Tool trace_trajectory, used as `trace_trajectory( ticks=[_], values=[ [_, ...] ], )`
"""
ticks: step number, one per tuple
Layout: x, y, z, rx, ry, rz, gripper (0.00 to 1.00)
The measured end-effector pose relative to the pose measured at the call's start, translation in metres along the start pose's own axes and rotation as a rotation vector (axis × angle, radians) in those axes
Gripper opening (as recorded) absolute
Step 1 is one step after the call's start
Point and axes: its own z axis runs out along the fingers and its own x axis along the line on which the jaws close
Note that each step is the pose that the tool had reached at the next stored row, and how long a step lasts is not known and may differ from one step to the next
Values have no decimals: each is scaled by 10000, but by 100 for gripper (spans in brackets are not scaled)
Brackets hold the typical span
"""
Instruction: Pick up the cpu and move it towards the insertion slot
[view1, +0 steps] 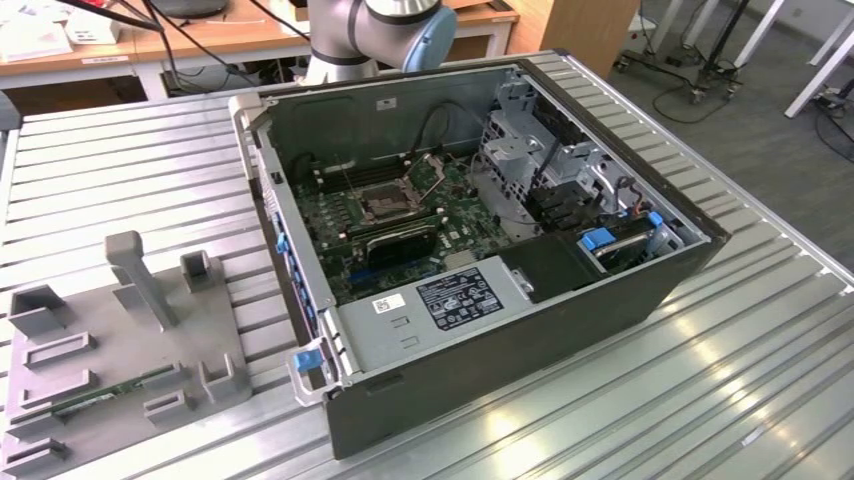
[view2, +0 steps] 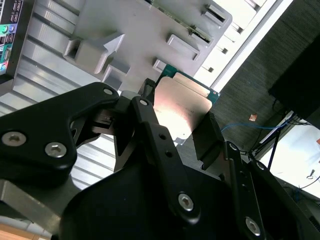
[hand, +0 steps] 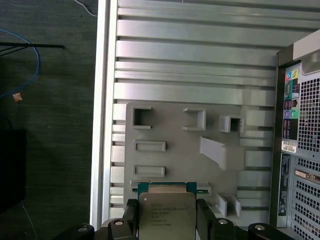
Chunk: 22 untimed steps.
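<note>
Your fingers (hand: 205, 216) clamp the cpu (hand: 166, 220) by two opposite edges, above the tray (hand: 175, 131). It's probably light, stiff, and fragile underneath, so edges are the right hold.
</note>
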Motion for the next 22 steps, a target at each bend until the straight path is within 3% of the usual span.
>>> trace_trajectory(
  ticks=[22],
  values=[
    [-52, -1, 2, -1, -1, 0, 55]
  ],
)
